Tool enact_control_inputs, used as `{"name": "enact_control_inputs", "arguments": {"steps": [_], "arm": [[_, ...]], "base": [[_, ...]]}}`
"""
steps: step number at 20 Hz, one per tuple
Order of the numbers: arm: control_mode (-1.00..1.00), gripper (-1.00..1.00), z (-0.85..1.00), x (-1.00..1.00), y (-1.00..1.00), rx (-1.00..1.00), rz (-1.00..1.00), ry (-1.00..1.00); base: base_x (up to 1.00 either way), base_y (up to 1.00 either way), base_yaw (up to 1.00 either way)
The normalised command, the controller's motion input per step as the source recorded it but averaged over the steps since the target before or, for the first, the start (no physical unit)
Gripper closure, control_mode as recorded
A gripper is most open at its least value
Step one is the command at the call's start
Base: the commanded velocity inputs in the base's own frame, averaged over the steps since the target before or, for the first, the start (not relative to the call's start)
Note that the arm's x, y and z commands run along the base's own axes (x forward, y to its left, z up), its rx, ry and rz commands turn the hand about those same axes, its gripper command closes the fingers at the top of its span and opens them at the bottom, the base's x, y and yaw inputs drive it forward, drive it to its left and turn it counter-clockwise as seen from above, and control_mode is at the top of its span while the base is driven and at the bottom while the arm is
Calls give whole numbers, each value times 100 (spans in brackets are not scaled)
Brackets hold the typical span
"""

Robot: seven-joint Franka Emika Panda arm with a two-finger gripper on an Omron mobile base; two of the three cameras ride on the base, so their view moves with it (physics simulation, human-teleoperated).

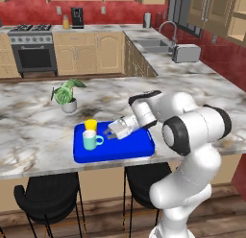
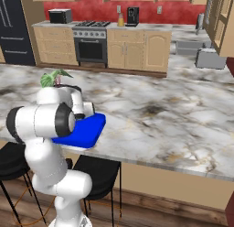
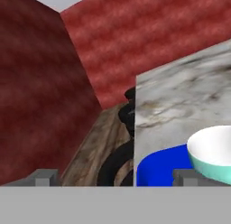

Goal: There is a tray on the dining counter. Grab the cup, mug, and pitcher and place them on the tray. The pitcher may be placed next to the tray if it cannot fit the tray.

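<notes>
Mug (image 1: pixel 89 139) and cup (image 1: pixel 91 125) stand on tray (image 1: pixel 129 148), gripper (image 1: pixel 108 133) agape beside.

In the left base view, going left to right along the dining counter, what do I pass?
Small potted plant with green leaves in a grey pot → teal mug with side handle on the flat bright blue tray → open gripper → white arm's dark-ringed elbow joint.
</notes>
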Motion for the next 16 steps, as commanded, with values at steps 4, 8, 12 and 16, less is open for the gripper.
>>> {"name": "enact_control_inputs", "arguments": {"steps": [4, 8, 12, 16], "arm": [[-100, -100, 65, -91, -34, -7, -16, -6], [-100, -100, 87, -64, -43, -2, -31, 0], [-100, -100, 77, -55, -42, -5, -37, 0], [-100, -100, 72, -50, -40, -10, -36, 0]], "base": [[0, 0, 0], [0, 0, 0], [0, 0, 0], [0, 0, 0]]}}
